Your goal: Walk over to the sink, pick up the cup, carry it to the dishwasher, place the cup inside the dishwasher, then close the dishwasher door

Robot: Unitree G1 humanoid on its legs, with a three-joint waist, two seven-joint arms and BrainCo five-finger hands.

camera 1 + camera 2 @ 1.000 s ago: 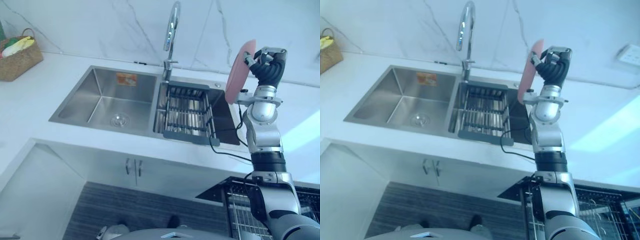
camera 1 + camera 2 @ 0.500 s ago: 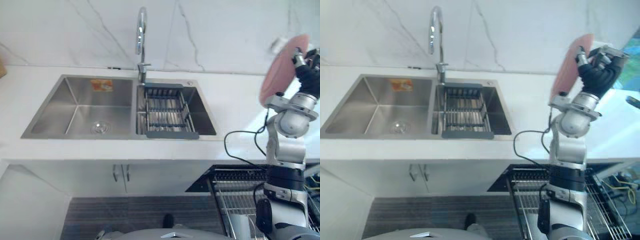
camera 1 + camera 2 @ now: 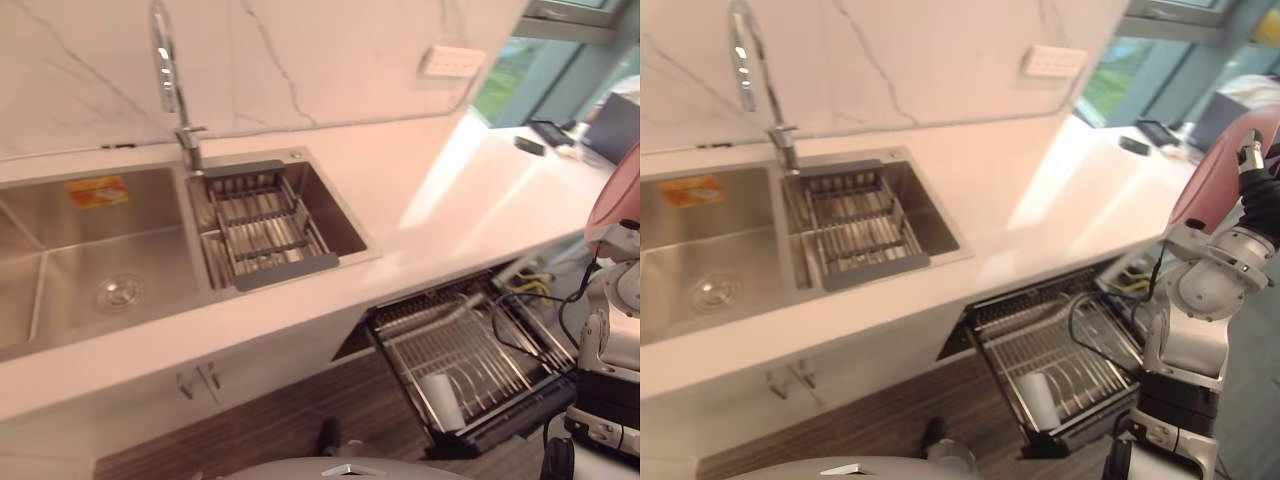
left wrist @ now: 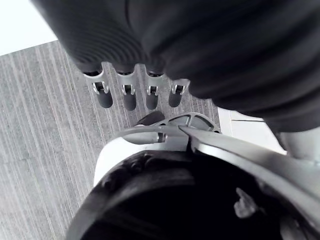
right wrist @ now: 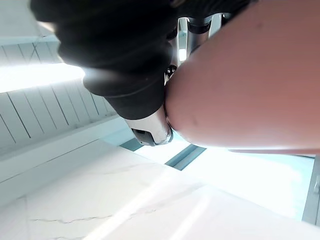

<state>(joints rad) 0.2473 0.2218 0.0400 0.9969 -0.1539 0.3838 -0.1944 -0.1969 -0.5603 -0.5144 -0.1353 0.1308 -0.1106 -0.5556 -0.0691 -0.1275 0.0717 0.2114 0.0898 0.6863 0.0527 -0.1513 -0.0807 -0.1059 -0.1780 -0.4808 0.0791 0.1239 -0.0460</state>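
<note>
One pink plate (image 3: 1210,185), not a cup, stands on edge up and right of the open dishwasher rack (image 3: 1035,345), with our right hand (image 3: 1262,192) curled round its rim. We judge it stiff, light, slick and breakable, so a rim hold suits. A white cup (image 3: 1042,399) takes the rack's front corner. Our left hand (image 4: 129,95) hangs straight-fingered.

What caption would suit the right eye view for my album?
Right hand holding a pink plate near the open dishwasher.
</note>
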